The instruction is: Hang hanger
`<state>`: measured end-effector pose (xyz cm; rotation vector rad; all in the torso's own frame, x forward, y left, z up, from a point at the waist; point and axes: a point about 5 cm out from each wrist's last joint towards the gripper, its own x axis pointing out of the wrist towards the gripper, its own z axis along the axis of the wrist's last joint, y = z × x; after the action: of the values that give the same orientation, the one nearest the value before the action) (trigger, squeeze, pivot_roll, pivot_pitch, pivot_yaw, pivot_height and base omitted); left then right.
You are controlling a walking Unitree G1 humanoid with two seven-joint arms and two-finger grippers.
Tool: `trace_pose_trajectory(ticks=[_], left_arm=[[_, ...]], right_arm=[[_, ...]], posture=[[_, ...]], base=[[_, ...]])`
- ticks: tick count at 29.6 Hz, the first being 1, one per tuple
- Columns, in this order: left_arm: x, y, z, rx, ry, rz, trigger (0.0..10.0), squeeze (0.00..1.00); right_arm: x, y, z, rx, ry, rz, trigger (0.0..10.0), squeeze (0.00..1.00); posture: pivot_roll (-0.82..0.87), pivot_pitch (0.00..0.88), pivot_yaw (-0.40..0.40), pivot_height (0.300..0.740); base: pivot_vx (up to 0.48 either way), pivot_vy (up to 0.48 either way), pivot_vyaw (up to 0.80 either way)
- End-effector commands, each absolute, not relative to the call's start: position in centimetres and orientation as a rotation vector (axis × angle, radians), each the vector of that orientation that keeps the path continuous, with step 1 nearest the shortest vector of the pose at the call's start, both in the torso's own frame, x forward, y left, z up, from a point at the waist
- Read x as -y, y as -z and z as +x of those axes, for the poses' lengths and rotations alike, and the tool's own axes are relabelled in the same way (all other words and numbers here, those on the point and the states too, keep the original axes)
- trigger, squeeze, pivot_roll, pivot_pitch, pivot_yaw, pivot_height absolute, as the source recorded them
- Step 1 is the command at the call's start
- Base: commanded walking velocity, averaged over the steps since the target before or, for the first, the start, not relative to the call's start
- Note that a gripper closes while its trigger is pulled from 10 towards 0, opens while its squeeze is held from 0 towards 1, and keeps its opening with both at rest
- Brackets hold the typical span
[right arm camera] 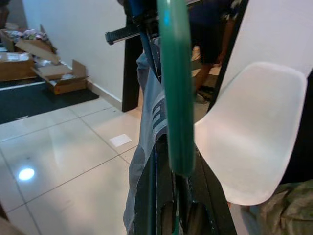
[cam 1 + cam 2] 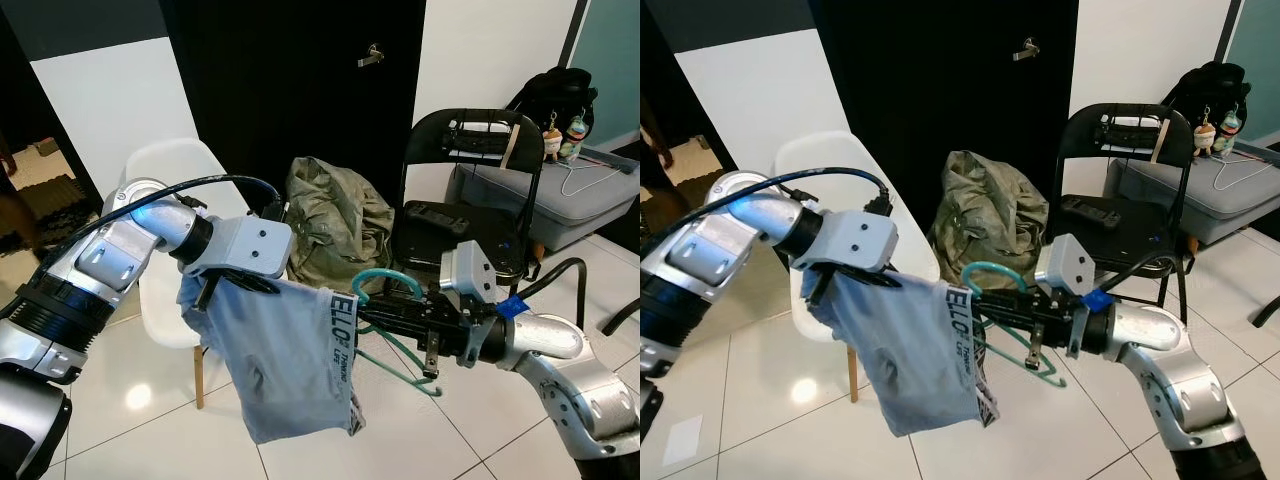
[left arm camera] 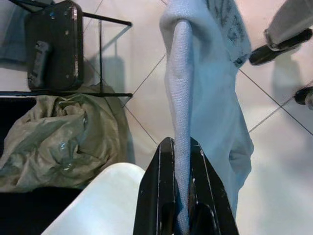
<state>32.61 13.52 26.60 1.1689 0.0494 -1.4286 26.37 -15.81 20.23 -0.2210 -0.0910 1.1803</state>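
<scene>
Your left gripper (image 2: 205,290) is clamped on the light-blue shorts (image 2: 285,355); your right gripper (image 2: 375,315) is clamped on the green hanger (image 2: 385,283), both held mid-air before the white chair (image 2: 170,170).

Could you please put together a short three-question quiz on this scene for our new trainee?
1. True or false: the left gripper is shut on the blue garment.
2. What does the right gripper hold?
A. a black bag
B. the green hanger
C. a cable
3. Fill in: behind the garment stands a white ____.

Key: 1 true; 2 B; 3 chair.
</scene>
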Motion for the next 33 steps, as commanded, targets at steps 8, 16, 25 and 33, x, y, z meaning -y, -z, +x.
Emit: trace_pose_trajectory(ticks=[8,16,25,33], left_arm=[[-12.9,-28.2,33.2,0.094,1.354,1.127,0.0,0.00],[-13.0,-29.5,33.9,0.167,1.330,0.993,0.0,0.00],[-14.1,-31.1,35.4,0.271,1.217,0.791,0.0,0.00],[-13.9,-34.0,35.3,0.462,1.188,0.584,0.0,0.00]], right_arm=[[15.9,-20.6,27.3,0.168,-1.017,-0.035,10.0,1.00],[20.8,-19.4,26.3,0.167,-0.837,0.075,10.0,1.00],[26.3,-18.6,22.4,0.210,-0.666,0.224,10.0,1.00],[25.6,-14.9,21.1,0.105,-0.664,0.327,10.0,0.00]], posture=[[-0.03,0.000,0.080,0.740],[-0.04,0.000,0.085,0.740],[-0.07,0.000,0.093,0.740],[-0.05,0.000,0.086,0.740]], base=[[0.000,0.000,0.00],[0.000,0.000,0.00],[0.000,0.000,0.00],[0.000,0.000,0.00]])
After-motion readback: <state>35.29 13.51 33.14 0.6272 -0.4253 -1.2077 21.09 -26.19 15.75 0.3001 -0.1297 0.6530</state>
